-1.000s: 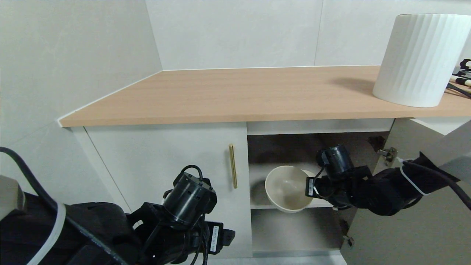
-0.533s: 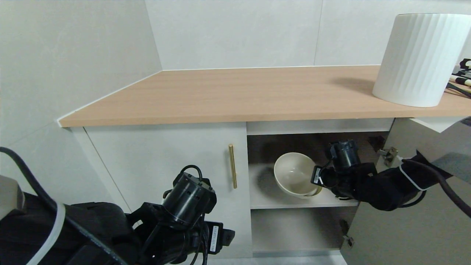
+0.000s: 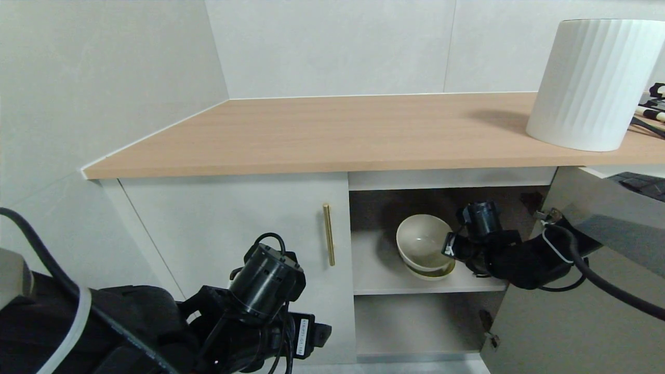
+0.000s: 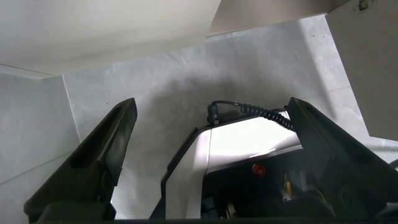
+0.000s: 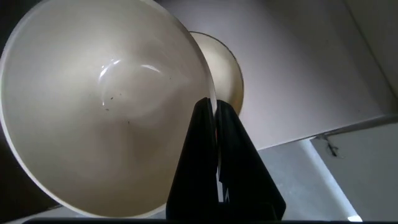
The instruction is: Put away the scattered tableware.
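R tool (image 3: 450,248) pinches rim of tilted bowl (image 3: 420,243) inside cupboard (image 3: 234,234), over another dish (image 3: 440,272) on shelf (image 3: 376,275). L tool (image 4: 211,109) spread, down low.

1. The head camera sat up high. It looked forward and down at the counter (image 3: 311,135) and the open cupboard (image 3: 379,267).
2. The left wrist camera looked out along the left gripper (image 4: 211,106) at a pale surface.
3. The right wrist camera sat very near the bowl (image 5: 106,106), looking along the right gripper (image 5: 214,109).
4. The head and right wrist cameras both saw the bowl.
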